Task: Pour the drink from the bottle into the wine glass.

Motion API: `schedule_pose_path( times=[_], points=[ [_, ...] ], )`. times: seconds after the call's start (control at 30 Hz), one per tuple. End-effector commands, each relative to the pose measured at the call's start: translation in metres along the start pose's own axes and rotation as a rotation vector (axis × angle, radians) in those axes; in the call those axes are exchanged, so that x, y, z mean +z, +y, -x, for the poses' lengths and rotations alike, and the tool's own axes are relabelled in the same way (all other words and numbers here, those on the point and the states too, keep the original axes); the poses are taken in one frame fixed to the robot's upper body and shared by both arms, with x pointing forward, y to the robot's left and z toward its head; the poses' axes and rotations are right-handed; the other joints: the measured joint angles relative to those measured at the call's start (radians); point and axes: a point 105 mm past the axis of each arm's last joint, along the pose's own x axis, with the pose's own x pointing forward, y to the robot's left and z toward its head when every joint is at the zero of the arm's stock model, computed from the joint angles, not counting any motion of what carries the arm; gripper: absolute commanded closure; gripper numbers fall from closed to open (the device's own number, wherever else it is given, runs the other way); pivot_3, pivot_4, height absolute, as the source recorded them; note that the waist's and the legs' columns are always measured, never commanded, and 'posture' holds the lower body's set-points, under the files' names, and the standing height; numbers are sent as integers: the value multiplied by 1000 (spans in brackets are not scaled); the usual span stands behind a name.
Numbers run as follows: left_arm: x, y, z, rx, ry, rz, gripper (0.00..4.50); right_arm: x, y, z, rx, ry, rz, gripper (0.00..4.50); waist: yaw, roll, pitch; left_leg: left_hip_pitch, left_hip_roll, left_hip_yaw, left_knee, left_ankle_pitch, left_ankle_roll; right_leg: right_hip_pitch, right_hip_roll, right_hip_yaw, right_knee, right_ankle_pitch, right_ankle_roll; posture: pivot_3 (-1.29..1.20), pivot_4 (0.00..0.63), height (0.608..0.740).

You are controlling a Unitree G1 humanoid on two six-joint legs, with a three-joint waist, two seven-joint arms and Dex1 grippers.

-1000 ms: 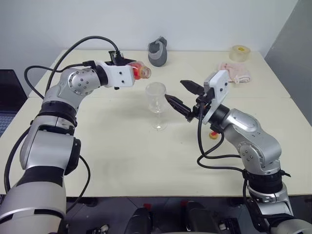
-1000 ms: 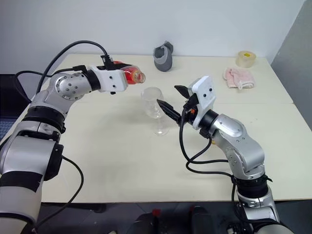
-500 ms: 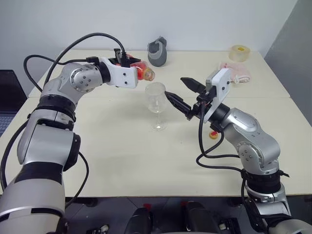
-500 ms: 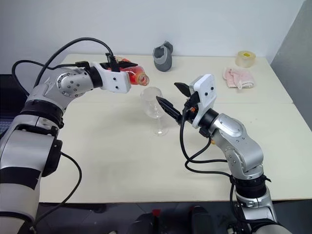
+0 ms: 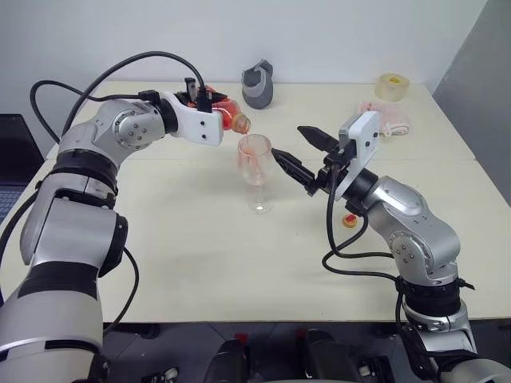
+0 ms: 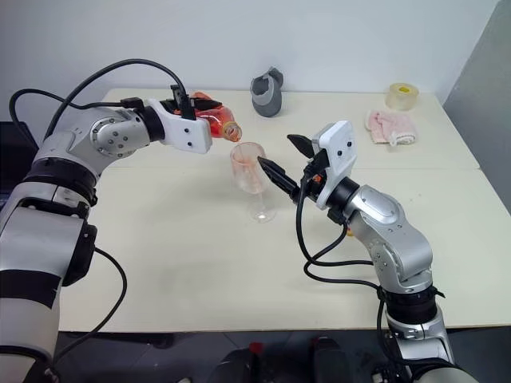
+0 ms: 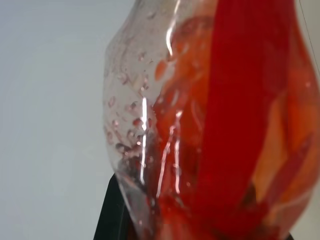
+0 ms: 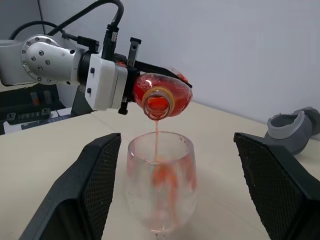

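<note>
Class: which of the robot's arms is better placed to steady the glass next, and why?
Right. The right gripper is open beside the wine glass, while the left gripper is shut on the tilted bottle.

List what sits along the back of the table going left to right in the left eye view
Tilted bottle in the left gripper → grey cup-like object → pink cloth → roll of tape.
</note>
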Motion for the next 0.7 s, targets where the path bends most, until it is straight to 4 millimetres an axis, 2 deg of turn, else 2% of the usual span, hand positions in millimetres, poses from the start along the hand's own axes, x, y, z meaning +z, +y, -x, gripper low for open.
schedule_pose_path(
  times=[0.03, 0.7],
  points=[
    [0, 29, 6, 82, 1, -45, 3582, 10, 0, 1, 6, -38, 20, 623, 0, 0, 0, 0, 0, 0, 0, 0, 0, 0, 0, 0, 0, 0, 0, 0, 150, 740],
    [-6, 39, 12, 79, 34, -113, 3582, 8, 3, 2, 14, -37, 21, 623, 0, 0, 0, 0, 0, 0, 0, 0, 0, 0, 0, 0, 0, 0, 0, 0, 150, 740]
  ],
)
